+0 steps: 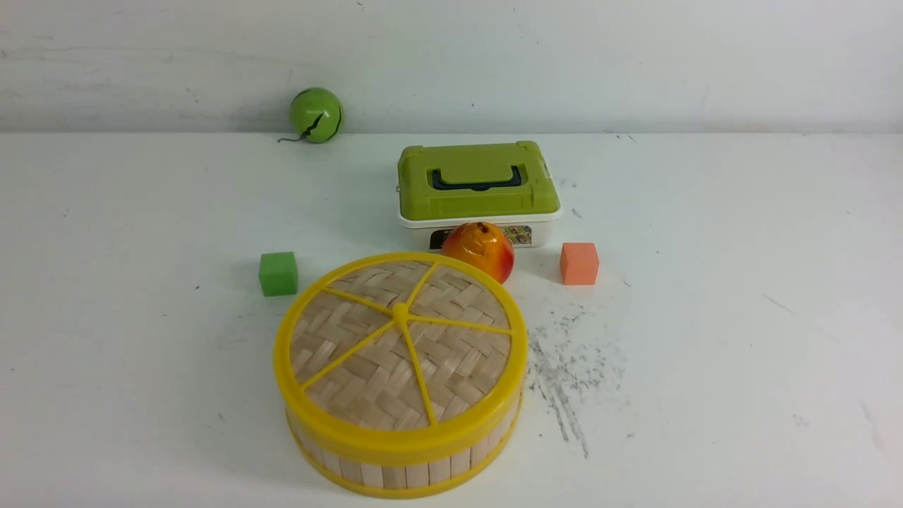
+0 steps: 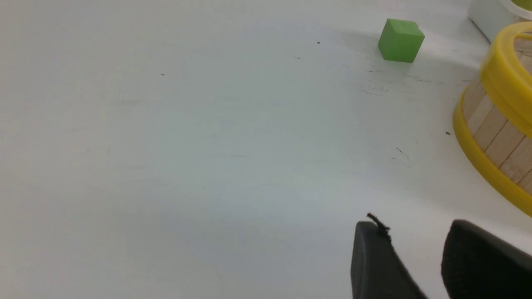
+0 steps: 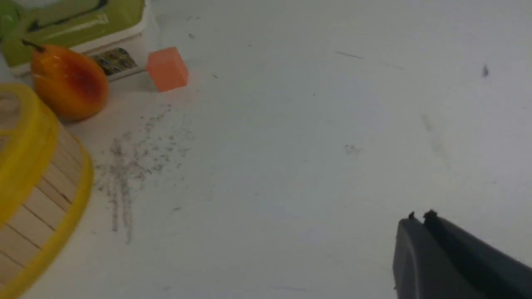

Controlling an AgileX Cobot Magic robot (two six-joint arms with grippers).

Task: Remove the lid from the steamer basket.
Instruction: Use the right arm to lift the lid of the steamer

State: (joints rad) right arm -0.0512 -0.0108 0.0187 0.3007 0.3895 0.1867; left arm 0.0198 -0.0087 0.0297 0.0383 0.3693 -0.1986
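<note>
Left gripper (image 2: 415, 232): mine, released, fingers parted with bare table showing between them. It holds nothing and hangs low over the table at the basket's 9 o'clock side, well apart from it.
Green ball (image 1: 315, 115): far off at 11 o'clock against the back wall, out of my way.
Green cube (image 1: 278, 274): at the basket's 10 o'clock, near it but not touching. It sits beyond my straight line in from 9 o'clock.
Lid (image 1: 402, 346): seated flat on the basket, its yellow rim lapping the basket's top all round, centre knob up. I judge the task not yet begun.
Steamer basket (image 1: 395, 458): front and centre on the table (image 1: 741, 353), upright, its slatted wall showing below the lid rim.
Fruit (image 1: 480, 250): orange-red, at 1 o'clock, hard against the lid's rim. I cannot tell whether it touches. I would lift straight up before swinging aside, so as not to nudge it.
Green-lidded box (image 1: 478, 180): closed, behind the fruit at 12 to 1 o'clock, blocking the back.
Orange cube (image 1: 579, 263): at 2 o'clock, apart from the basket.
Scuff marks (image 1: 564, 367): at 3 o'clock, flat, no hindrance.
Open room: widest at 9 and at 3 to 4 o'clock.
Right gripper (image 3: 420, 222): mine, clenched on nothing, fingers pressed together, well apart at the 4 o'clock side.
</note>
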